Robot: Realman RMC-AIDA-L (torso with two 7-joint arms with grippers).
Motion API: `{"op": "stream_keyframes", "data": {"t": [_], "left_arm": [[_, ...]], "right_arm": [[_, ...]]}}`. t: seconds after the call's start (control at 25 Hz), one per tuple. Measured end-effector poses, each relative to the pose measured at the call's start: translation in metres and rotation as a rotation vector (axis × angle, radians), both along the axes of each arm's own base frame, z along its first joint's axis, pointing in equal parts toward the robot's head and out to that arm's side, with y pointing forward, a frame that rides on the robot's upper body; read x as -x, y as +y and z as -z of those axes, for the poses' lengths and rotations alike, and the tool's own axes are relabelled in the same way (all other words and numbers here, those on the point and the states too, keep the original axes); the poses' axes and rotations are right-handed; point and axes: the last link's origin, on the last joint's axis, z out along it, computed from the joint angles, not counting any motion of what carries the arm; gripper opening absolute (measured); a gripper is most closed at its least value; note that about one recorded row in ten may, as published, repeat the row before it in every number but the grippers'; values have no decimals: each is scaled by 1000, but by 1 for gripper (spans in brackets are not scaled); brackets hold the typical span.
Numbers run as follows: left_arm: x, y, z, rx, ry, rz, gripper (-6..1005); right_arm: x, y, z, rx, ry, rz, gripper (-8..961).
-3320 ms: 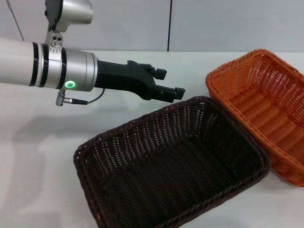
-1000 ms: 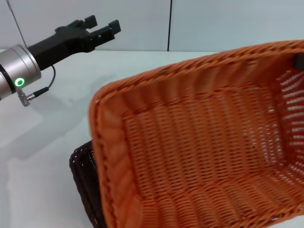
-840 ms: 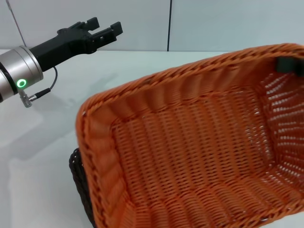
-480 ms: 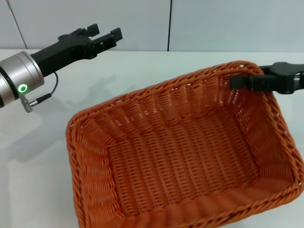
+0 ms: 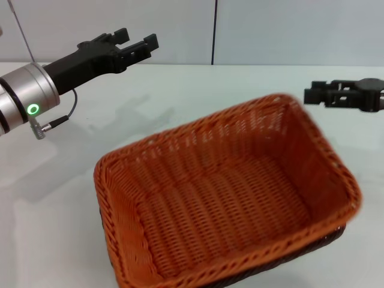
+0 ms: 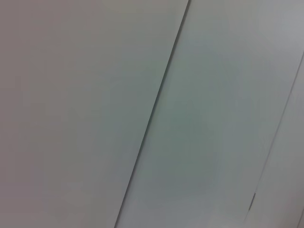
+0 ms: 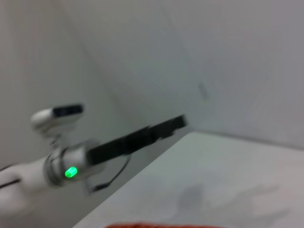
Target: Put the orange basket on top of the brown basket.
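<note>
The orange basket (image 5: 228, 204) is still dropping into the brown basket (image 5: 333, 236), its right end not yet settled. Only a dark strip of the brown basket's rim shows below the orange rim at the lower right and lower left. My right gripper (image 5: 313, 95) is open and empty, raised just beyond the orange basket's far right corner and apart from it. My left gripper (image 5: 139, 43) is open and empty, held high at the back left. The right wrist view shows the left gripper (image 7: 176, 123) far off and a sliver of the orange basket (image 7: 156, 225). The left wrist view shows only wall.
The white table (image 5: 198, 90) stretches behind and to the left of the baskets. A grey panelled wall (image 5: 270, 30) with a dark vertical seam stands at the back.
The orange basket came in from the right, tilted and held by my right gripper, and is now dropping onto the brown basket. My right gripper let go and drew back right. The left arm rose earlier.
</note>
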Motion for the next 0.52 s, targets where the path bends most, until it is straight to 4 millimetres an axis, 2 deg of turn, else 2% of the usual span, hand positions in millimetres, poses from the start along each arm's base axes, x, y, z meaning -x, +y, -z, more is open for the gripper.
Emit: {"op": "stream_keyframes", "data": {"t": [0.24,0.36,0.52], "left_arm": [[-2,1,2,7,1,5,864],[-2,0,2,7,-1,6,864],[2,-2,-1,-15,-15,2,864]], "right_arm": [[-24,5,-7,-181,48,114,736],[-40,5,-12,-329,94,179,736],[-67,-7,-22,-574,173,244,736]]}}
